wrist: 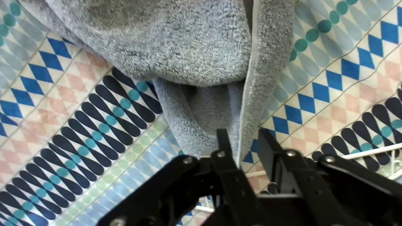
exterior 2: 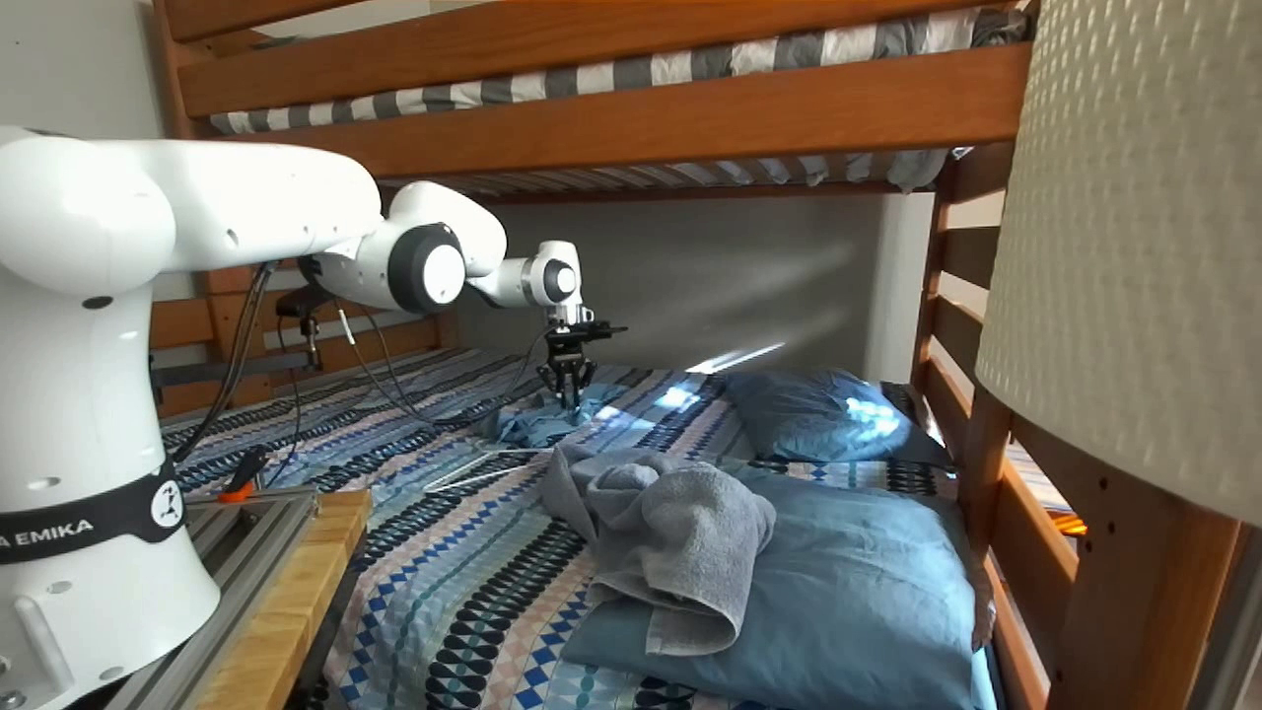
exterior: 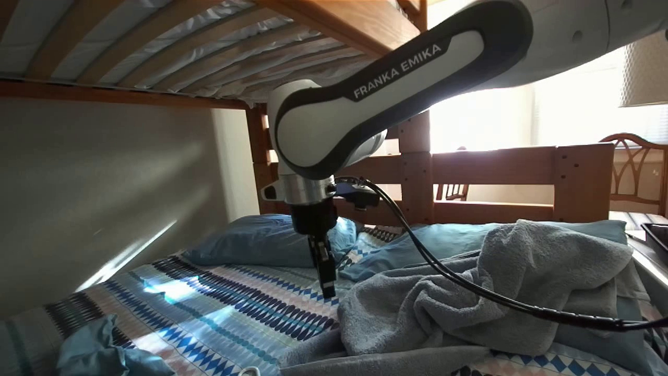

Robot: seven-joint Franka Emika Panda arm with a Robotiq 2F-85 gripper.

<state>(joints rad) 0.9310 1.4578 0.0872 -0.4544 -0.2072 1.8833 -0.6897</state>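
My black gripper [exterior: 327, 290] points down over the patterned bed cover [exterior: 219, 308]; it also shows in an exterior view [exterior 2: 569, 396]. Its fingers [wrist: 244, 135] are apart with nothing held between them. A crumpled grey towel [wrist: 201, 47] lies just ahead of and below the fingertips in the wrist view, its pale hem running down between them. The towel shows in both exterior views [exterior: 485, 287] [exterior 2: 680, 532], partly over a blue pillow [exterior 2: 868, 582]. I see no clear contact. A blue cloth [exterior 2: 542, 419] lies crumpled on the bed [exterior: 99, 350]. A white wire frame [exterior 2: 483, 477] lies near the towel [wrist: 373, 151].
Another blue pillow [exterior: 266, 243] lies by the headboard end [exterior 2: 818, 414]. Upper-bunk slats [exterior: 172, 57] and a wooden rail [exterior 2: 641, 118] hang above the bed. Wooden rails [exterior: 496, 167] close the bed's end. A lampshade [exterior 2: 1134, 247] stands close by. A cable [exterior: 443, 269] hangs from the arm.
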